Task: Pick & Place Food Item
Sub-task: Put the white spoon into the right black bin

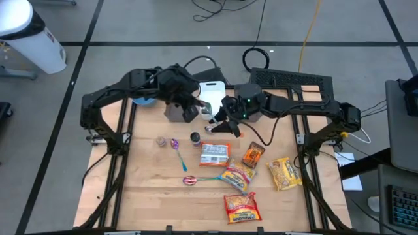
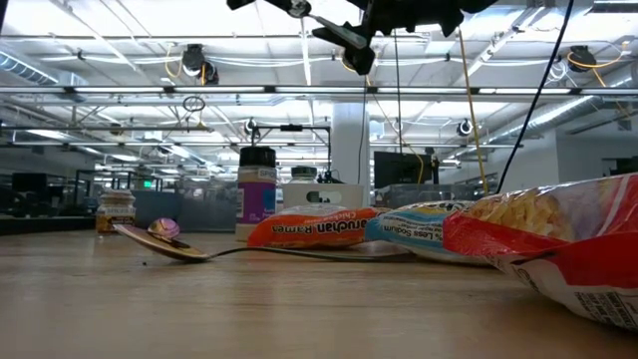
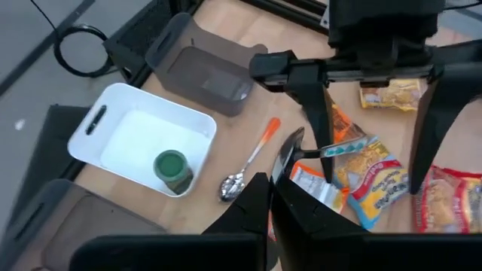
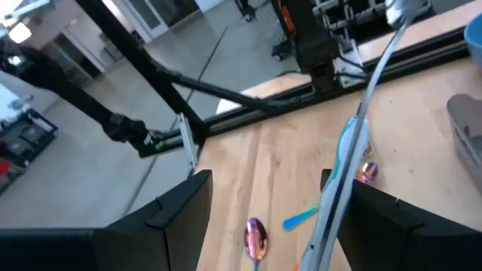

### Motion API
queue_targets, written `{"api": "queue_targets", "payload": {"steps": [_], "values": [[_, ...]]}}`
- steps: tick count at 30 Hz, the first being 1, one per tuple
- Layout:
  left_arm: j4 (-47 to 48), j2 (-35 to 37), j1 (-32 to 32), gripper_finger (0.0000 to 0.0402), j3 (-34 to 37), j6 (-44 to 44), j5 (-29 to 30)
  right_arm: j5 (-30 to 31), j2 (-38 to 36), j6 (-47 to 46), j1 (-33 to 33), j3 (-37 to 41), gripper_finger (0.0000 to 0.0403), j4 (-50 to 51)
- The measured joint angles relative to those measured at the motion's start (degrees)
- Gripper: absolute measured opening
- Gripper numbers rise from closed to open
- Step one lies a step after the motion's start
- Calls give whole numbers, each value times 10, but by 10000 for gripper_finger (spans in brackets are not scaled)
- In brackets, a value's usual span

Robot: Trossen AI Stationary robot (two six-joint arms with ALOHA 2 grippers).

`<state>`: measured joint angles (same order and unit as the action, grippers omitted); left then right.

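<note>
High over the table's far middle, my left gripper (image 3: 271,192) is shut on a spoon (image 3: 331,150) with a teal handle. My right gripper (image 4: 275,188) faces it, open. The spoon's handle (image 4: 354,143) runs between the right fingers, close to one finger (image 4: 376,218); whether they touch I cannot tell. Food packs lie flat on the near right of the table: a ramen pack (image 1: 214,154), an orange pack (image 1: 253,155), a yellow bag (image 1: 284,173) and a red bag (image 1: 241,205). Neither gripper is near them. My left gripper pinches the spoon's bowl (image 3: 285,154) between its two shut fingers, by the bowl's edge. The fingers slant downward. The spoon is lifted clear of the table, and its handle (image 3: 343,149) sticks out sideways toward my right gripper.
Below the grippers stand a white bin (image 3: 113,135) with a green-lidded jar (image 3: 173,169) and a grey bin (image 3: 203,75). An orange-handled spoon (image 3: 248,162) lies beside them. Two purple spoons (image 1: 175,143) (image 1: 191,181) and two small jars (image 1: 161,141) (image 1: 195,138) sit mid-table.
</note>
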<state>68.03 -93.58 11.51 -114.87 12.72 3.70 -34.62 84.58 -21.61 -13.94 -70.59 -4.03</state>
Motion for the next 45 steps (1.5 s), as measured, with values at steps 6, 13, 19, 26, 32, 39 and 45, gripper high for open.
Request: {"api": "queue_targets", "payload": {"steps": [6, 13, 19, 26, 32, 39, 45], "values": [[14, 0, 3, 5, 0, -29, 6, 3, 0, -33, -11, 0, 242, -26], [27, 0, 15, 5, 0, -58, -2, 19, 0, -45, -26, 0, 220, -26], [29, 0, 24, 7, 0, -73, -10, 33, -1, -43, -27, 0, 176, -26], [27, 0, 27, 11, 1, -85, -13, 36, -1, -43, -27, 0, 134, -26], [23, 0, 27, 13, 1, -86, -20, 34, -1, -43, -27, 0, 102, -25], [21, 0, 27, 7, 1, -85, -26, 34, -1, -43, -27, 0, 55, -23], [20, 0, 27, 7, 1, -85, -27, 41, -1, -45, -27, 0, 11, -11]]}}
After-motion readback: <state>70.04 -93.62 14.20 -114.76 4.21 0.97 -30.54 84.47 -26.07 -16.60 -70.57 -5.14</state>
